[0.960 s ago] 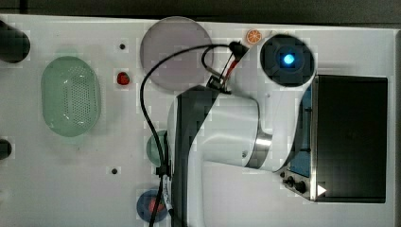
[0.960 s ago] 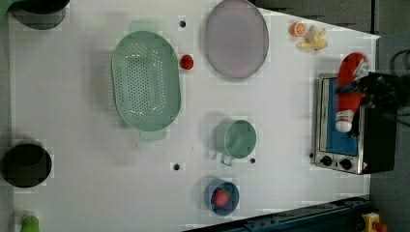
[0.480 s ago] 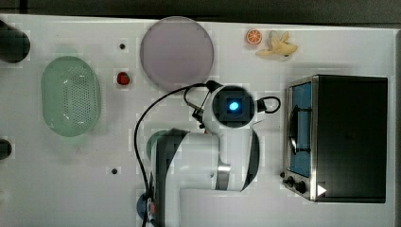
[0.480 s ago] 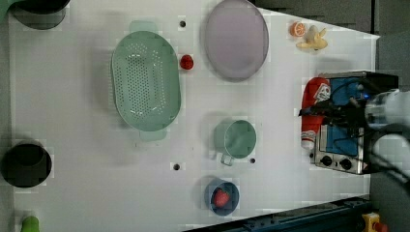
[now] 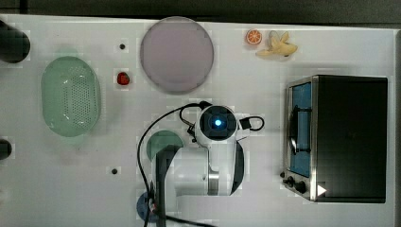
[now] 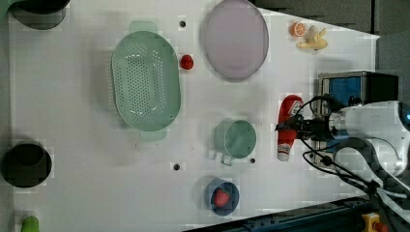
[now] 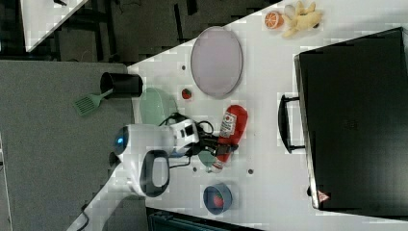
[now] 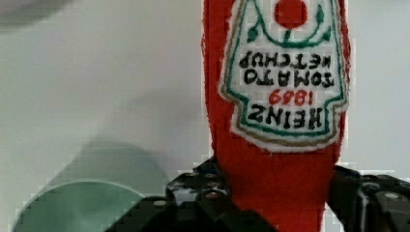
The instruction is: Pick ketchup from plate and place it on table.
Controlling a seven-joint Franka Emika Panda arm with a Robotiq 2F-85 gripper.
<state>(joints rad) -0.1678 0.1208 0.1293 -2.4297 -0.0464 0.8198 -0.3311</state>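
Note:
The ketchup (image 6: 288, 121) is a red bottle with a white Heinz label, and my gripper (image 6: 291, 128) is shut on its narrower half. It hangs over the white table (image 6: 72, 145) between the teal cup and the oven. In the right view the ketchup (image 7: 232, 124) sticks out from the gripper (image 7: 222, 144) toward the plate. The wrist view shows the ketchup (image 8: 280, 96) pinched between black fingers (image 8: 203, 191). The pale lilac plate (image 5: 176, 54) lies bare at the table's far edge. In the top view my arm's wrist (image 5: 217, 124) covers the bottle.
A green colander (image 5: 70, 96) and a small strawberry (image 5: 123, 78) lie at the top view's left. A teal cup (image 6: 239, 139) sits close beside the bottle. The oven (image 5: 340, 137) stands at the top view's right. A blue bowl (image 6: 221, 197) holds a strawberry.
My arm has carried the ketchup from beside the lilac plate leftward in the left view, out over the bare table beside the teal cup. The grip has stayed shut throughout.

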